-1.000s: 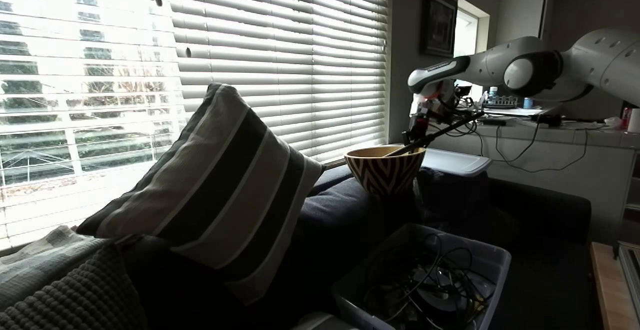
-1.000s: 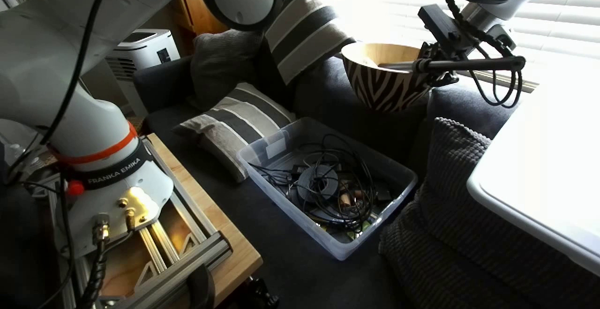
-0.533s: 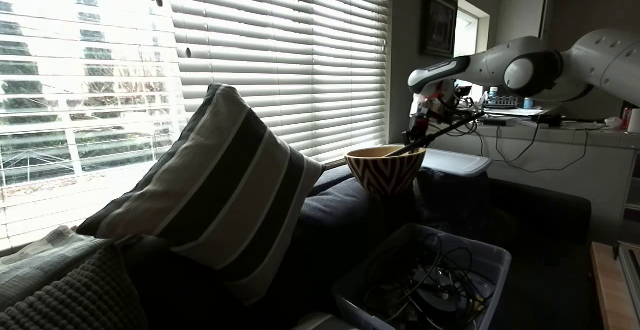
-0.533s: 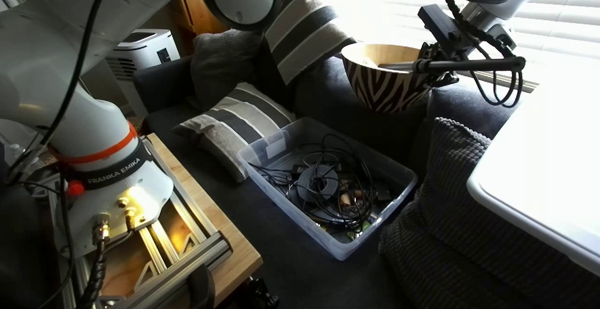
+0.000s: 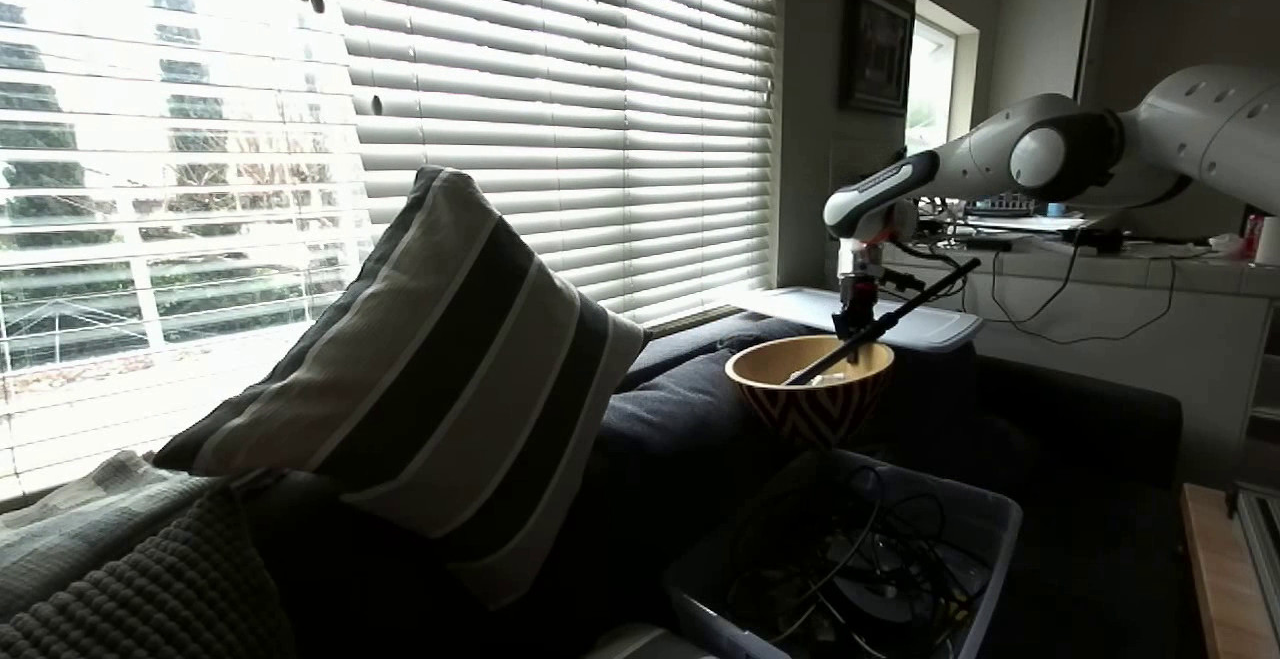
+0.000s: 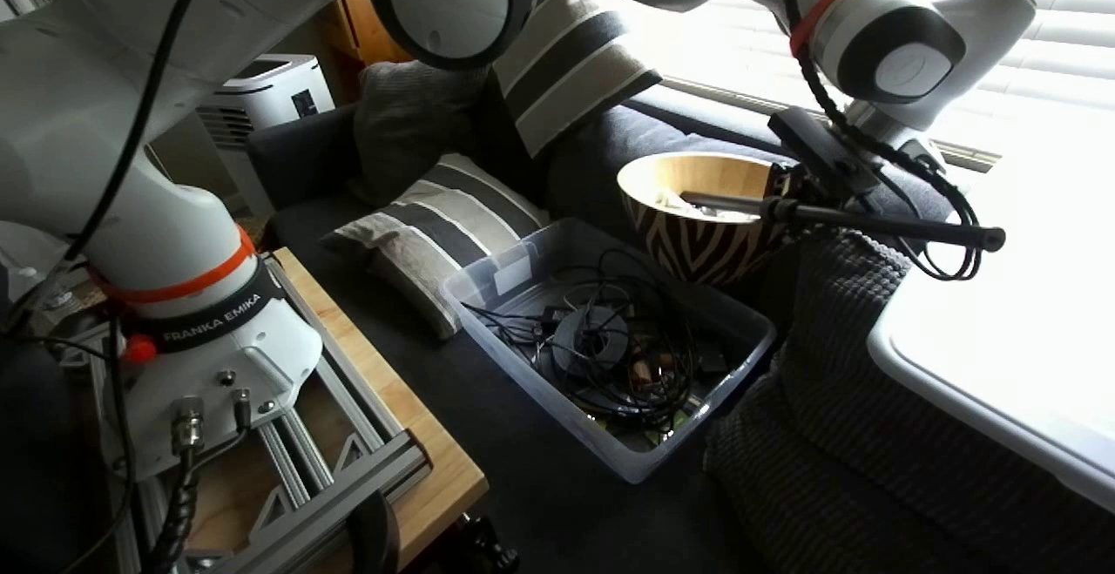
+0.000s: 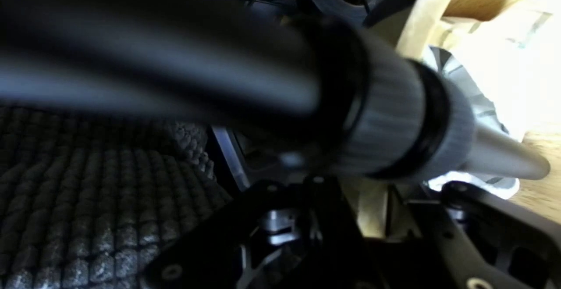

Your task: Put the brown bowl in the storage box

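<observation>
Over a dark couch (image 5: 680, 409) by white window blinds (image 5: 560, 139), the tool (image 7: 370, 210) pinches the edge of a wide, round bowl (image 6: 697, 239), pale tan inside with dark brown zigzag stripes outside and a narrow bottom, held up in the air near the see-through plastic box (image 6: 540, 385).

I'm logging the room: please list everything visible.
Storage box: one, translucent, on sofa.
Sofa: one, dark, under box.
Cables: several, black, in box.
Spool: one, grey, likewise.
Brown bowl: one, brown, by sofa back.
Contents: uncountable, pale, in bowl.
Rod: one, dark, into bowl.
Striped pillows: two, beige-grey, on sofa.
Ribbed pillows: at least two, grey, on sofa.
Panel: one, white, by pillow.
Blinds: count unclear, white, behind sofa.
Picture: one, dark, beside blinds.
Appliance: one, white, beyond sofa.
Counter items: several, mixed, background.
Arm: one, white, over sofa.
Claw: one, black, gripping bowl.
</observation>
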